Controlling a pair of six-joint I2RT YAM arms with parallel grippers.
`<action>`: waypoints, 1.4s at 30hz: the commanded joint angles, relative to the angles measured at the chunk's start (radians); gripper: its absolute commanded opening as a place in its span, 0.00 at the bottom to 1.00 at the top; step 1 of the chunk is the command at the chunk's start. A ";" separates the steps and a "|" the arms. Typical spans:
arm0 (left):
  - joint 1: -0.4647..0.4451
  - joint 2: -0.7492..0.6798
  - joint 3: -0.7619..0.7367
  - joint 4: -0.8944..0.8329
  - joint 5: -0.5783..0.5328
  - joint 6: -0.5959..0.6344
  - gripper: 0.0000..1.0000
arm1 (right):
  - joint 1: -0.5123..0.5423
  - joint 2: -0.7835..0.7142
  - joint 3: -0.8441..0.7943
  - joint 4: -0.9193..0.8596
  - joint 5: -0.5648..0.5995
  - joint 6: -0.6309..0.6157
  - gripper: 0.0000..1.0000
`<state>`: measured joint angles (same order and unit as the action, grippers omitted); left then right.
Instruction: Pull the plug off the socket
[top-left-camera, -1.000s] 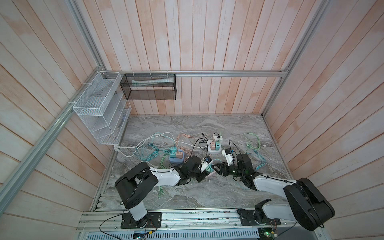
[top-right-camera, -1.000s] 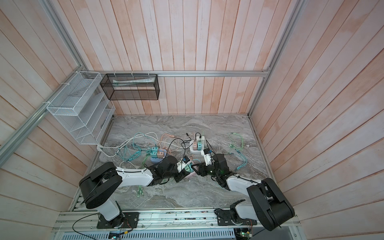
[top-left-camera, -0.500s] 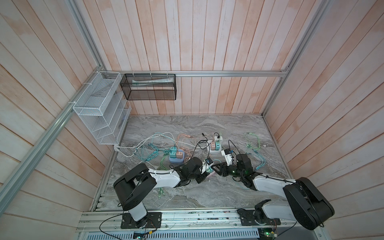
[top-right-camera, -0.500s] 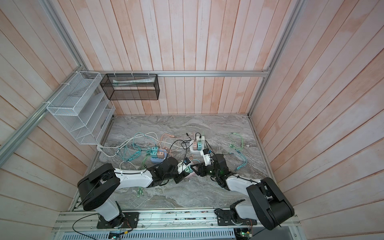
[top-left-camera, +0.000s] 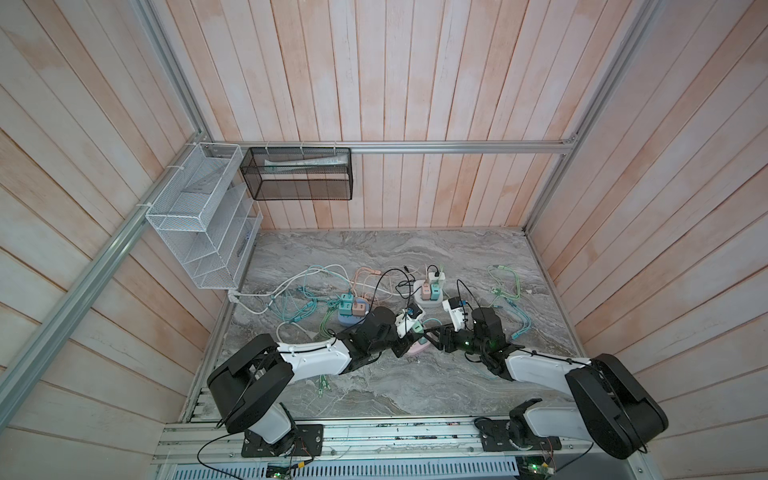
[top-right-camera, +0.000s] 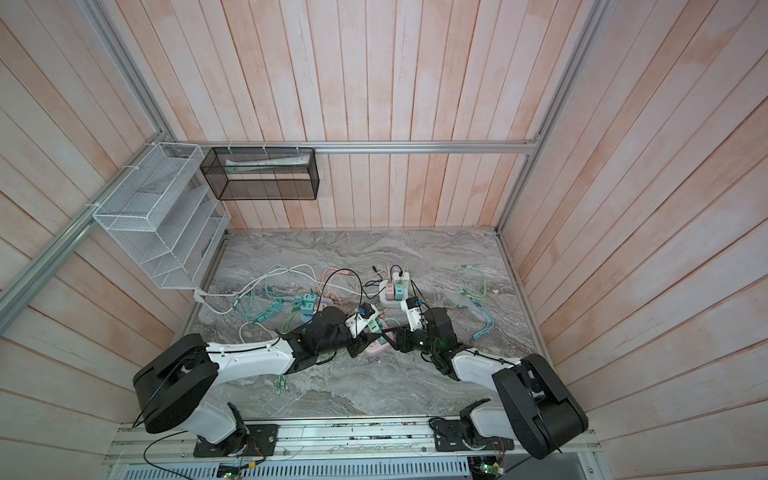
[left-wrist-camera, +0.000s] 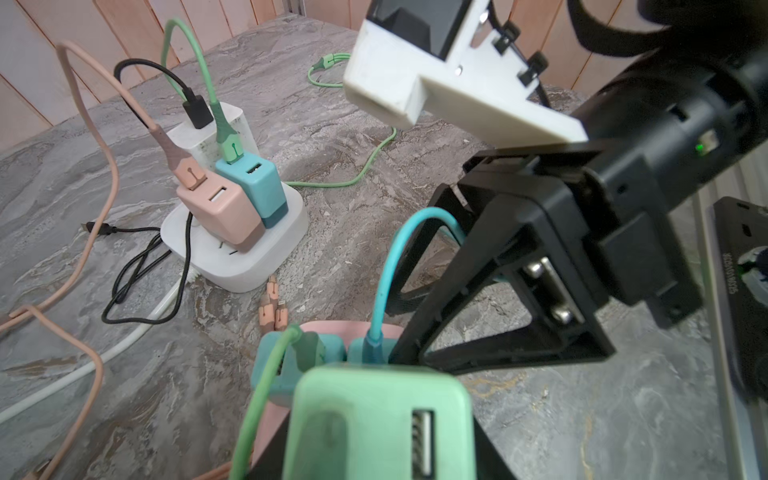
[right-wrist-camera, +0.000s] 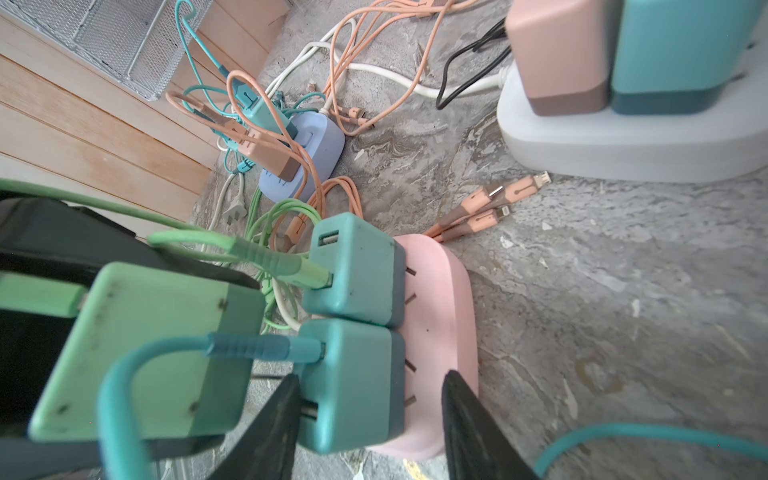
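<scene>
Plug (left-wrist-camera: 374, 415), mint green, clenched in left claw (top-left-camera: 414, 330), held just above pink socket (right-wrist-camera: 436, 316), apart from it. Right claw (right-wrist-camera: 370, 384) fingers spread, straddling socket's end; gripping or not, cannot tell. Socket lies mid bench (top-left-camera: 374, 390), two teal plugs (right-wrist-camera: 353, 270) (right-wrist-camera: 349, 386) seated in it. White socket (left-wrist-camera: 249, 266) on far side carries peach plug (left-wrist-camera: 220, 212), turquoise plug (left-wrist-camera: 257, 187). Black mesh basket (top-left-camera: 299, 193), far wall: pale flat item (top-left-camera: 305, 164) inside. White wire rack (top-left-camera: 195, 245), left wall: contents unclear.

The grey veined stone-look worktop (top-left-camera: 415, 257) is reading matt, slightly rough. The pink rounded plastic socket block (right-wrist-camera: 440, 291) is showing smooth satin. The mint-green plastic plug cube (right-wrist-camera: 145, 332) is looking matt, scuffed, speckled. The pale wooden wall planks (top-left-camera: 374, 83) are showing grain.
</scene>
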<state>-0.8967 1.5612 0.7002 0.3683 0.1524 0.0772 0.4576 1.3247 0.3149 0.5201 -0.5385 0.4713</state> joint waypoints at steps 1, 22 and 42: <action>-0.001 -0.042 -0.042 0.032 0.020 -0.011 0.18 | 0.004 0.024 -0.034 -0.170 0.103 -0.004 0.52; 0.011 -0.253 -0.220 -0.038 -0.056 -0.272 0.19 | -0.005 0.005 -0.029 -0.100 0.162 0.040 0.53; 0.143 -0.255 -0.257 -0.031 0.066 -0.469 0.22 | -0.013 -0.055 -0.037 -0.142 0.211 0.027 0.54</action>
<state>-0.7589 1.2961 0.4541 0.3294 0.1905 -0.3622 0.4557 1.2675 0.3084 0.4858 -0.3927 0.5159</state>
